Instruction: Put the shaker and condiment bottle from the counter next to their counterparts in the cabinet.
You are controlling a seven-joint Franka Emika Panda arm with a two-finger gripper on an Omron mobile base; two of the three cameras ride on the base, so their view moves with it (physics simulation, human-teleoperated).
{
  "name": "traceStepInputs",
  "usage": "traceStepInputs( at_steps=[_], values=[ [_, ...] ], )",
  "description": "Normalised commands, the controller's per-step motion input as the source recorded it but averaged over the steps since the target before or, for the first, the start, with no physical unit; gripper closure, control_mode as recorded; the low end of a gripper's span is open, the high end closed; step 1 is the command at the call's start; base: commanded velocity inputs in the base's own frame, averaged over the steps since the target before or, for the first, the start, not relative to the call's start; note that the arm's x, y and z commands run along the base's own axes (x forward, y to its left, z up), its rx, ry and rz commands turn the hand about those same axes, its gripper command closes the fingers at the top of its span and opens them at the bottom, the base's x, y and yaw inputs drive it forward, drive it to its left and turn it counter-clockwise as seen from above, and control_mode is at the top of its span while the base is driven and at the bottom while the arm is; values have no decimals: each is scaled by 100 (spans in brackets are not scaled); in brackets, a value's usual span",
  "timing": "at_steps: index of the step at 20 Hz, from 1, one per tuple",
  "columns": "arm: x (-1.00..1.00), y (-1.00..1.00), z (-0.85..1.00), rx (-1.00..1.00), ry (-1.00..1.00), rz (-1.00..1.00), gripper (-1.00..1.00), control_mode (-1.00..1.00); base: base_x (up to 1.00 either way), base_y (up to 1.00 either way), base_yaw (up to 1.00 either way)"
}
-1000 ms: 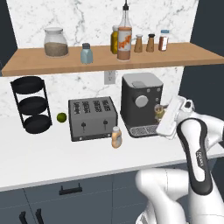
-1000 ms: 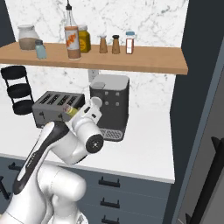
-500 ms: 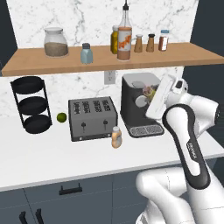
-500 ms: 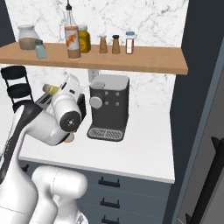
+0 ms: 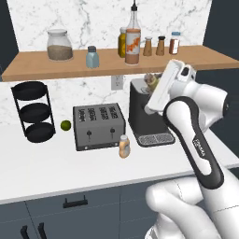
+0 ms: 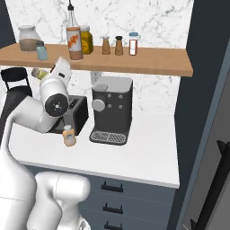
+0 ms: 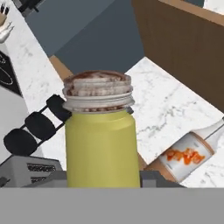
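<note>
Gripper [image 5: 150, 80]: raised in front of the coffee machine [image 5: 147, 112], just below the front edge of the cabinet [image 5: 116, 63]; the jaws are closed on the shaker [image 7: 100, 144].
Shaker: yellow-green body with a grey cap, held clear of the counter [image 5: 70, 163]; in the hand view it stands upright between the finger tips; in the right base view it [image 6: 39, 73] projects to the left of the hand, below the plank.
Condiment bottle [image 5: 123, 146]: upright on the counter, just in front of the right end of the toaster [image 5: 99, 126] and left of the coffee machine's drip tray; seen in the right base view [image 6: 68, 135] in front of the toaster and to the right of the arm.
Cabinet: open tan wooden plank against the white marble wall.
Pale blue shaker [image 5: 92, 57]: on the plank, right of the glass jar [image 5: 59, 45].
Tall orange-labelled bottle [image 5: 133, 43]: on the plank with a thin black spout, touching or just in front of a yellow jar [image 5: 123, 42].
Brown shakers [image 5: 154, 45]: two, side by side on the plank, right of the tall bottle; a red-labelled shaker [image 5: 175, 43] stands next to them.
Black rack [image 5: 31, 111]: three round tiers, at the left of the counter.
Lime [image 5: 66, 124]: on the counter between the rack and the toaster.
</note>
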Motion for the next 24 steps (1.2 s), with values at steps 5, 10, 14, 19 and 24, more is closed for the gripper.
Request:
traceStepInputs(
  at_steps=[5, 10, 14, 19, 24],
  values=[
    [-2, 43, 67, 15, 22, 0, 100, -100, 0, 0, 0],
    [-13, 44, 55, 20, 20, 2, 100, -100, 0, 0, 0],
    [-19, 43, -8, 15, 7, 10, 100, -100, 0, 0, 0],
    [0, 54, -7, 23, 0, -6, 100, -100, 0, 0, 0],
    [5, 57, -15, 20, 0, -34, 100, -100, 0, 0, 0]
  ],
)
